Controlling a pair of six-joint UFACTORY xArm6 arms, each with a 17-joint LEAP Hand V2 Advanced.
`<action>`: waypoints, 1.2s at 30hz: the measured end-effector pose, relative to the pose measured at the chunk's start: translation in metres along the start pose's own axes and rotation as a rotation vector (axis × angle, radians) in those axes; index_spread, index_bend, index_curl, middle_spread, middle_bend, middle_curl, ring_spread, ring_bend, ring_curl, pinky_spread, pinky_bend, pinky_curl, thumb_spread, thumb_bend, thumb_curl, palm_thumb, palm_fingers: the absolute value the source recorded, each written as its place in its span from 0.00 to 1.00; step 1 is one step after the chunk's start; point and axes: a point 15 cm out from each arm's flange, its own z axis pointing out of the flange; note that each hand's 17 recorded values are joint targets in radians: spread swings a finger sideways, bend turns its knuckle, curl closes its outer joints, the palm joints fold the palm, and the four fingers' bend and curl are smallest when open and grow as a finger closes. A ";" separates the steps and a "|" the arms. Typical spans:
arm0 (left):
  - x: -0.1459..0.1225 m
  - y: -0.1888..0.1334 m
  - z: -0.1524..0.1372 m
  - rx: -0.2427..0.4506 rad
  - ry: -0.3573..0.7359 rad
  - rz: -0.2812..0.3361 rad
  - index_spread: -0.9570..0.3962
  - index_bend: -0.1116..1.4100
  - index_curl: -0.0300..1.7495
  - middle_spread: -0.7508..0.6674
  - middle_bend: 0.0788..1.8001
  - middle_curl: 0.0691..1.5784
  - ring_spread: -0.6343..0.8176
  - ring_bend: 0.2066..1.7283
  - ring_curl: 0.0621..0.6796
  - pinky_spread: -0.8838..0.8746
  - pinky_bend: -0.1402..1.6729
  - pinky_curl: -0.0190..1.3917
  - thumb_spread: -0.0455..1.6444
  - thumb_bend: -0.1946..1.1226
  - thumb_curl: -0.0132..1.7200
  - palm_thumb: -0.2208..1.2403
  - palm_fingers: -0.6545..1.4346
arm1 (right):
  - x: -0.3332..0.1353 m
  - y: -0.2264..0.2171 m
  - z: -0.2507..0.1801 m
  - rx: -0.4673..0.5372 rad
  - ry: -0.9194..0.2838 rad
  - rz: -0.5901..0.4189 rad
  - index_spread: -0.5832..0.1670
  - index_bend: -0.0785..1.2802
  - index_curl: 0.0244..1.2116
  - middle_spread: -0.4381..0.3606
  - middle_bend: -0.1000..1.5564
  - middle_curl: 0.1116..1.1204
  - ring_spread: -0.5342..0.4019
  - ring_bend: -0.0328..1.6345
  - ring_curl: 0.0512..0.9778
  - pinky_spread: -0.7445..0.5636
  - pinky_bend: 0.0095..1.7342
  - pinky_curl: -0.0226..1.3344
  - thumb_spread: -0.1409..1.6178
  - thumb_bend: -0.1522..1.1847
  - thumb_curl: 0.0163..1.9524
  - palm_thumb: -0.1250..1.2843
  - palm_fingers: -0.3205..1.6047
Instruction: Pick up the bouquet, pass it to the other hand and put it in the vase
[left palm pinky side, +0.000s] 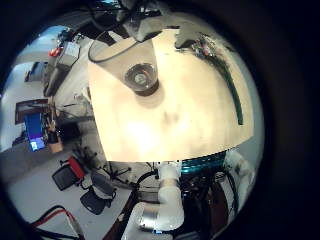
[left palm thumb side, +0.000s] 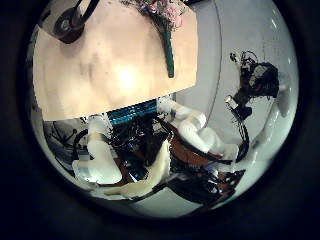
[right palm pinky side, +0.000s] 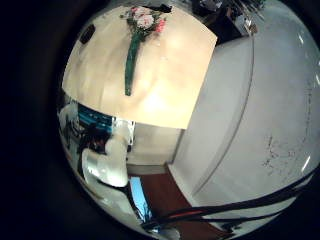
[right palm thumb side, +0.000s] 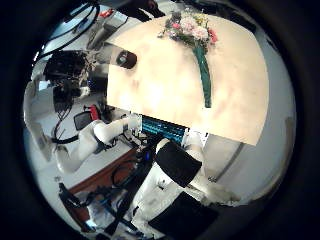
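Observation:
The bouquet (right palm thumb side: 190, 28) lies flat on the table (right palm thumb side: 165, 90), flower heads near one edge and its long wrapped stem (right palm thumb side: 205, 78) pointing inward. It also shows in the right little finger side palm view (right palm pinky side: 138, 22), the left thumb side palm view (left palm thumb side: 165, 14) and the left little finger side palm view (left palm pinky side: 222, 62). The vase (left palm pinky side: 142, 76) stands upright on the table, away from the bouquet, seen from above with its mouth open. It is small in the right thumb side palm view (right palm thumb side: 126, 59). Both hands are high above the table, away from both things.
The whole table top (left palm pinky side: 170, 120) shows, with its edges all round. White arm segments (right palm thumb side: 170, 168) reach up from beside the table. Office chairs (left palm pinky side: 90, 190) and equipment stand on the floor on one side. A plain wall (right palm pinky side: 250, 110) is beside the table.

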 end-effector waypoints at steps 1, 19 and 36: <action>0.000 -0.001 -0.001 0.005 0.000 0.001 0.78 0.18 0.18 0.87 0.07 0.15 0.86 0.17 0.28 0.89 0.31 0.16 0.65 0.13 0.17 0.30 0.30 | 0.000 -0.001 0.000 -0.002 -0.001 0.000 0.30 0.18 0.21 0.58 0.18 0.22 0.71 0.34 0.19 0.87 0.28 0.25 0.76 0.10 0.15 0.37 0.28; 0.003 0.001 0.002 -0.033 -0.001 0.088 0.77 0.20 0.19 0.87 0.06 0.16 0.87 0.16 0.26 0.89 0.30 0.15 0.65 0.13 0.18 0.30 0.32 | 0.006 -0.044 -0.022 0.020 -0.070 0.052 0.35 0.16 0.20 0.56 0.21 0.24 0.66 0.39 0.19 0.85 0.32 0.24 0.77 0.10 0.15 0.35 0.35; -0.002 -0.023 0.003 -0.098 -0.015 0.326 0.77 0.19 0.21 0.87 0.06 0.15 0.87 0.15 0.25 0.89 0.29 0.14 0.67 0.13 0.17 0.31 0.32 | 0.071 -0.078 0.096 -0.110 -0.253 0.540 0.51 0.19 0.21 0.50 0.32 0.31 0.43 0.55 0.26 0.65 0.41 0.22 0.73 0.10 0.15 0.31 0.43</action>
